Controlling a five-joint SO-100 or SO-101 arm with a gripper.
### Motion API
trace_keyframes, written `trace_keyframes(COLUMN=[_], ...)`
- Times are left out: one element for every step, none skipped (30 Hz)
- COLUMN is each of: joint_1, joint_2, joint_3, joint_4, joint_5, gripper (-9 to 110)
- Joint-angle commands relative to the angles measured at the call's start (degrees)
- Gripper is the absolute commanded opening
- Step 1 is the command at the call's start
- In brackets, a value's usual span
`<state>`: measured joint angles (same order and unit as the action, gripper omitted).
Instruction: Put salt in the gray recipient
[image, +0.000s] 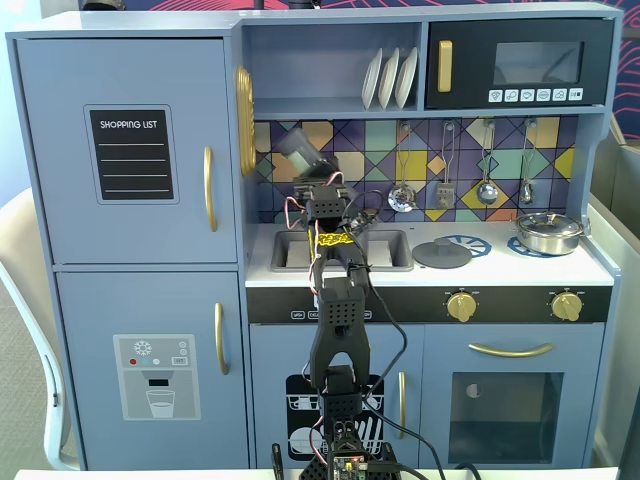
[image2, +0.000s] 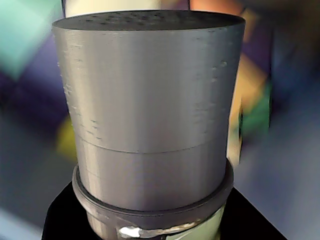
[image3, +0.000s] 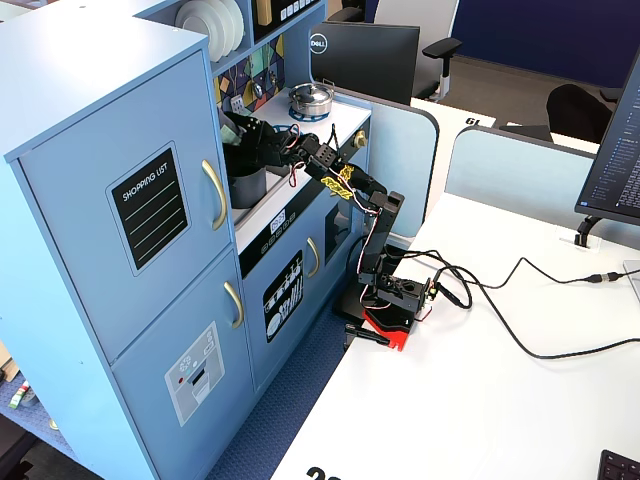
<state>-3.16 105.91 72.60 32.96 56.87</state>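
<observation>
**A:** Blue is most of what you face in a fixed view: the toy kitchen (image: 130, 150), with its shopping-list door at 9 o'clock and the microwave (image: 520, 65) at 1 o'clock.

**B:** And your arm?

**A:** Your black arm (image: 338, 330) rises from 6 o'clock and reaches toward the centre, over the sink (image: 340, 250). In another fixed view the arm (image3: 375, 215) stretches from its base on the white table (image3: 500, 400) toward 10 o'clock, over the counter.

**B:** Where is the gray recipient?

**A:** You see the gray recipient (image3: 246, 186) only from that side view. It stands in the sink, just below the end of your arm. From the front, your arm hides it.

**B:** And the salt?

**A:** The salt (image2: 150, 115) fills your wrist view, its dotted top toward 12 o'clock and a pale strip of label at 6 o'clock. From the front the salt (image: 297, 152) is a tilted blur at 11 o'clock of the gripper (image: 318, 178), leaning toward 10 o'clock.

**B:** Is the claw holding it?

**A:** Yes, your claw is pinched on the shaker's lower part.

**B:** Anything smaller?

**A:** A steel pan (image: 548, 232) sits at 3 o'clock on the stove, and a flat gray lid (image: 441, 254) lies between it and the sink.
</observation>
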Motion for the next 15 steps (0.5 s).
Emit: trace_keyframes(joint_1=[-1.5,-1.8,-1.9,-2.0,-1.9,-1.6,-1.0,-0.3,0.6,1.5,2.5,3.6,4.7,5.5,6.2], joint_2=[-0.3,-0.5,-0.7,-0.8,-0.8,-0.8,-0.8,-0.8,-0.6,0.0,0.7,1.5,2.5,3.4,4.4], joint_3=[-6.8,-7.3,-7.6,-7.6,-7.6,-7.5,-7.0,-6.6,-5.9,-4.7,-3.1,-1.5,0.3,1.9,3.8], joint_4=[-3.2,-3.3,-3.5,-3.5,-3.2,-2.5,-1.8,-0.6,0.5,1.2,1.6,2.2,2.9,3.4,3.5], joint_5=[-0.7,-0.6,-0.6,-0.8,-0.6,-0.3,0.0,0.3,0.4,0.4,-0.2,-0.4,-0.1,-0.1,-0.4], gripper=[0,0,0,0,0,0,0,0,0,0,0,0,0,0,0])
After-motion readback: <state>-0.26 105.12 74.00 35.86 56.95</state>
